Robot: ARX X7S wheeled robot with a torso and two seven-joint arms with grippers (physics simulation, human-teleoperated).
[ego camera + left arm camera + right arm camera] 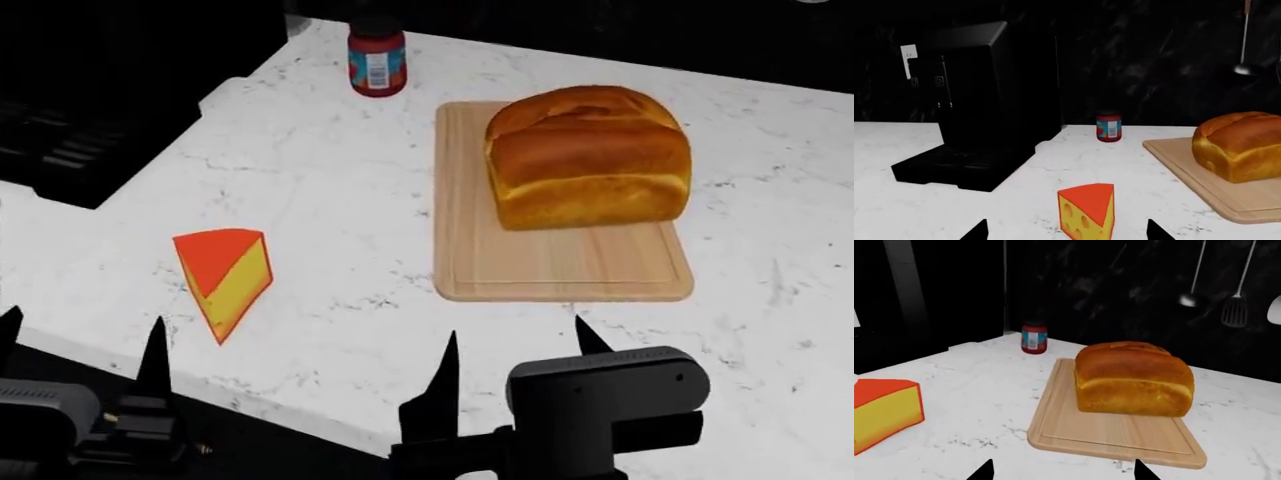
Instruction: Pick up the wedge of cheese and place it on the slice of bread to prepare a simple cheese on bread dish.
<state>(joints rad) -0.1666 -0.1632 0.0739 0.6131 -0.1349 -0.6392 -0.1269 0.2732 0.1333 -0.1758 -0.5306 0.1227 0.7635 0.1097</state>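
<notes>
Cheese wedge [224, 278] sits on white marble surface [334, 190], left of the cutting board [561, 270], just ahead of left fingers [155, 355], spread open, no contact. Bread loaf [587, 155] on the board. Right fingers [447, 375] open too, near board's front edge.

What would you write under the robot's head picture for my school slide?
Both open end effectors hover, left near the cheese wedge and right near the board's front edge; the bread loaf waits on its cutting board.
</notes>
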